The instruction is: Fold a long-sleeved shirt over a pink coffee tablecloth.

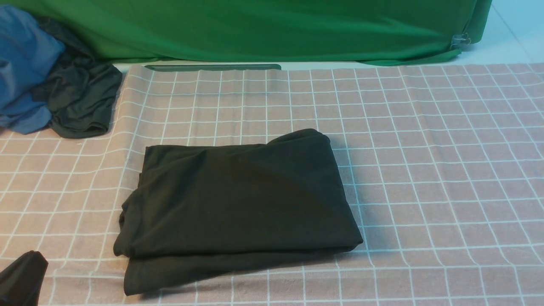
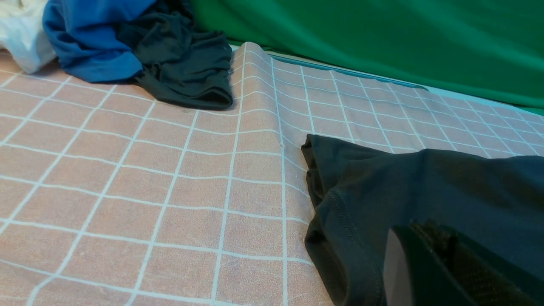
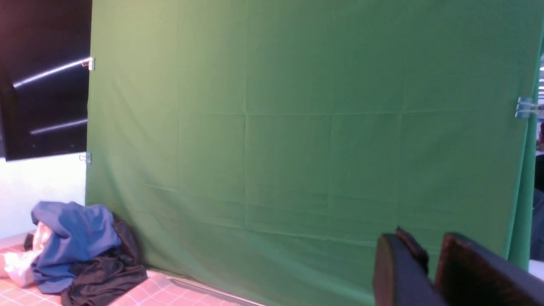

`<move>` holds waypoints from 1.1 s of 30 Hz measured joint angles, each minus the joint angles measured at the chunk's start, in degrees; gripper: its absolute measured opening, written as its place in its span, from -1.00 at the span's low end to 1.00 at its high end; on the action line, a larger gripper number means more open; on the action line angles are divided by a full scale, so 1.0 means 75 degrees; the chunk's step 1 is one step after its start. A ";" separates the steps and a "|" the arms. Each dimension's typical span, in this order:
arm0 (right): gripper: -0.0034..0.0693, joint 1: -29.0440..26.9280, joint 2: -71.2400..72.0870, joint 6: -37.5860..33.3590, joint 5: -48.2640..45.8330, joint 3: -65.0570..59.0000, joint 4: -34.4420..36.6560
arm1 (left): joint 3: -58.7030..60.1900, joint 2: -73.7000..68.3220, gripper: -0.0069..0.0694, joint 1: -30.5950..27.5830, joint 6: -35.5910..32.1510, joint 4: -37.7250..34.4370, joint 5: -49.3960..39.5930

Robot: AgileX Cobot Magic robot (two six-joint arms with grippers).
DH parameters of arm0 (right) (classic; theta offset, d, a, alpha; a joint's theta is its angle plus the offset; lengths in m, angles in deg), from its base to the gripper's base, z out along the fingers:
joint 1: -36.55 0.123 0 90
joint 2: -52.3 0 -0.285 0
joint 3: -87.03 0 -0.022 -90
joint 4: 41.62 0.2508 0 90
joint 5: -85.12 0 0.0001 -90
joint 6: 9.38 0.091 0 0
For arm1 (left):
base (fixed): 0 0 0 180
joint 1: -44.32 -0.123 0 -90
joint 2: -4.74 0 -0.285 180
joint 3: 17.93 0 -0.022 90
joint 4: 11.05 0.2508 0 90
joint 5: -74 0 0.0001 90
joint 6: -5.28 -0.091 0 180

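Note:
The long-sleeved shirt [image 1: 238, 199] lies folded into a black, roughly rectangular stack in the middle of the pink coffee tablecloth [image 1: 446, 148]; no print or label shows. My left gripper [image 1: 25, 270] sits low at the near left corner, well apart from the shirt, with its jaws shut and nothing in them. In the left wrist view that gripper [image 2: 425, 231] shows in front of the shirt's stitched folded edge [image 2: 361, 199]. My right gripper [image 3: 425, 244] is outside the front view; it is raised and faces the green cloth, open by a narrow gap and empty.
A blue garment [image 1: 21, 72] and a smaller dark grey-green garment [image 1: 80, 102] are heaped at the far left on the tablecloth. A white cloth [image 2: 21, 34] lies beside them. The bright green cloth [image 1: 255, 29] hangs along the back, clipped [image 1: 461, 40] at its right end.

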 joint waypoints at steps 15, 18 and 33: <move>-0.31 -0.1873 -0.0014 -0.0370 0.1164 -0.2790 0.0000 | 0.0000 0.0000 -0.78 0.0000 0.0000 0.0023 -0.0014; -0.30 -0.2493 -0.0014 -0.0386 0.1283 -0.3663 0.0000 | 0.0000 0.0000 -0.78 0.0000 0.0000 0.0030 -0.0014; -0.26 -0.2750 0.0488 -0.0659 0.0858 -0.4894 0.0000 | 0.0006 0.0000 -0.78 0.0000 0.0000 0.0030 -0.0037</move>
